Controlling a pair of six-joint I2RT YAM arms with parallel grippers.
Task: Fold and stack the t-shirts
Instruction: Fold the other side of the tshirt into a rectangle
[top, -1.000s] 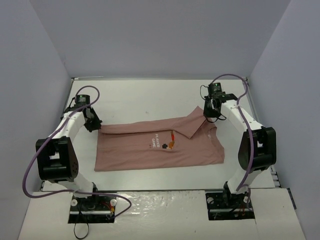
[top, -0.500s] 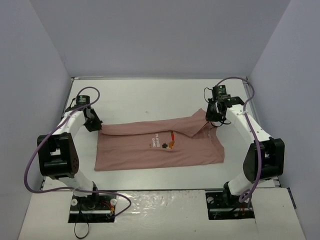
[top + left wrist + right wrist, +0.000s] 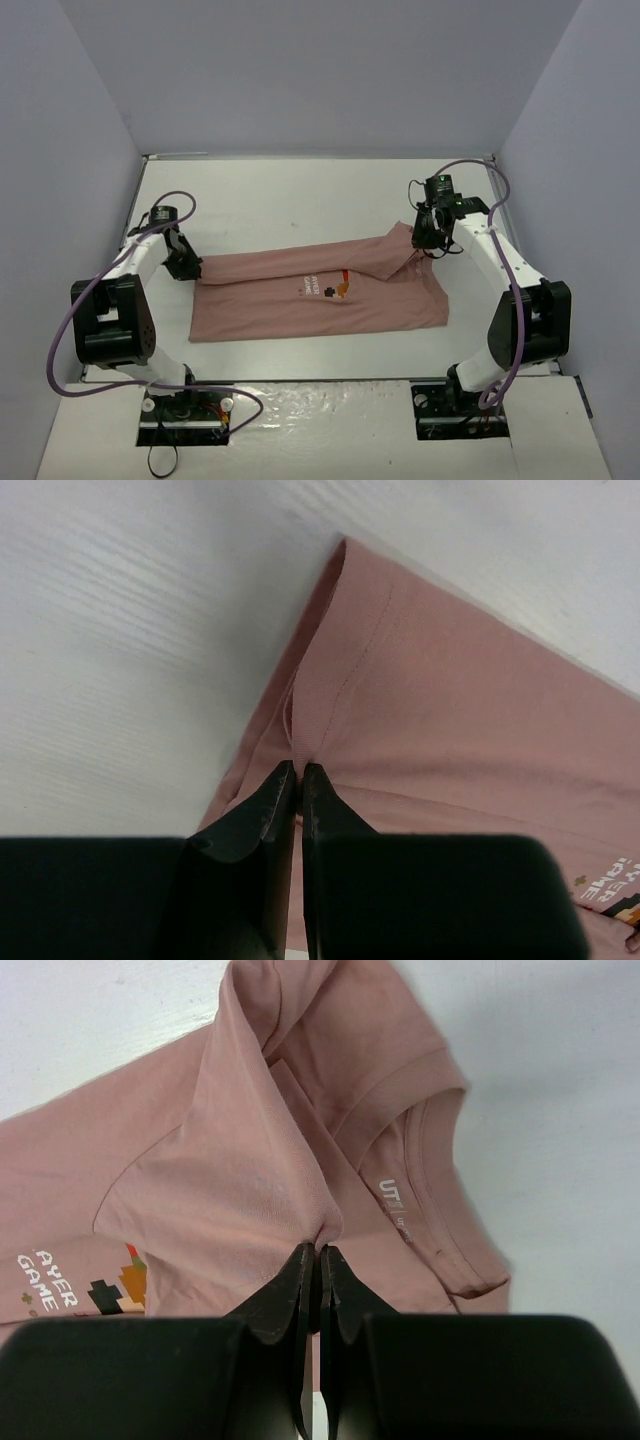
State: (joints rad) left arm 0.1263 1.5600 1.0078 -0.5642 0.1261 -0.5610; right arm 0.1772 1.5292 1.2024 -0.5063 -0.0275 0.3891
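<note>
T-shirt [image 3: 310, 305] flat on table [image 3: 300, 195], collar toward 3 o'clock. Your left gripper [image 3: 298, 772] clamped on hem corner, 9 o'clock. Right gripper [image 3: 318, 1252] pinched on shoulder fold, 2 o'clock. Judged: first lengthwise fold only begun. Remaining folds and stacking outstanding.

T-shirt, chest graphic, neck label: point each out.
t-shirt [image 3: 300, 318], top external view, on the front panel below the lettering.
chest graphic [image 3: 118, 1295], right wrist view, on its orange-and-dark blocks.
neck label [image 3: 393, 1196], right wrist view, on white print inside the collar.
</note>
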